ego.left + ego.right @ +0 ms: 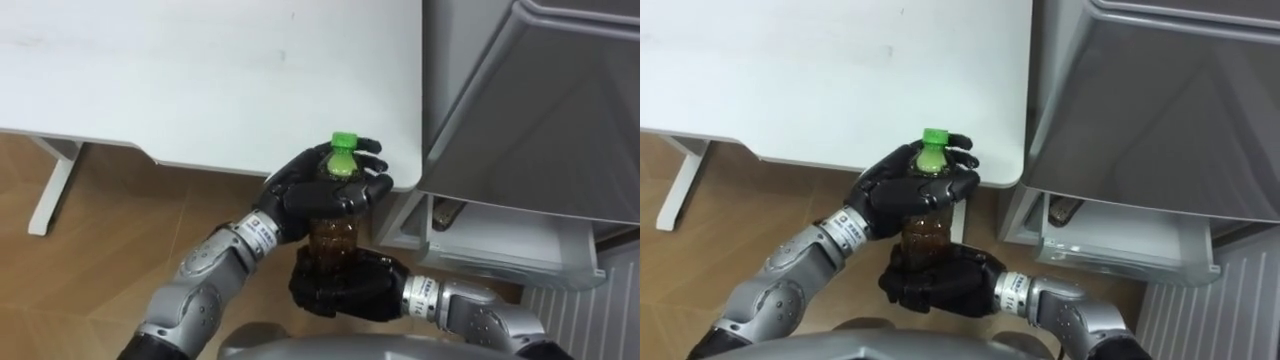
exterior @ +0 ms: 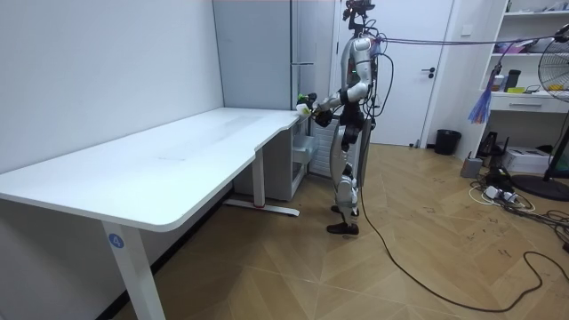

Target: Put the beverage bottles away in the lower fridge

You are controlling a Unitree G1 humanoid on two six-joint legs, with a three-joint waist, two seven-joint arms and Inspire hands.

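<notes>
The left hand [image 1: 300,196] comes in from the lower left with its forearm angled up and rightward. Its fingers are curled round the shoulder and neck of a clear plastic bottle [image 1: 335,238] of dark brown drink. The fingertips wrap the far side just under the bright green screw cap [image 1: 344,140], which stands clear above them. The right hand [image 1: 345,288] reaches in from the lower right with its wrist roughly level. It sits directly below the left hand, clenched about the bottle's base, so the brown body shows between the two hands. The bottle is upright, held in the air by both hands in front of the robot's chest.

Beyond the left hand's fingertips lies the rounded corner of a flat white table top [image 1: 200,70], with wooden floor [image 1: 100,220] below its edge. To the right of both hands stands a tall grey fridge [image 1: 540,100]. A pale plastic drawer [image 1: 500,250] is pulled out at its foot, near the right wrist.

In the room view the robot stands upright at the table's far end, beside the fridge, both arms bent forward.
</notes>
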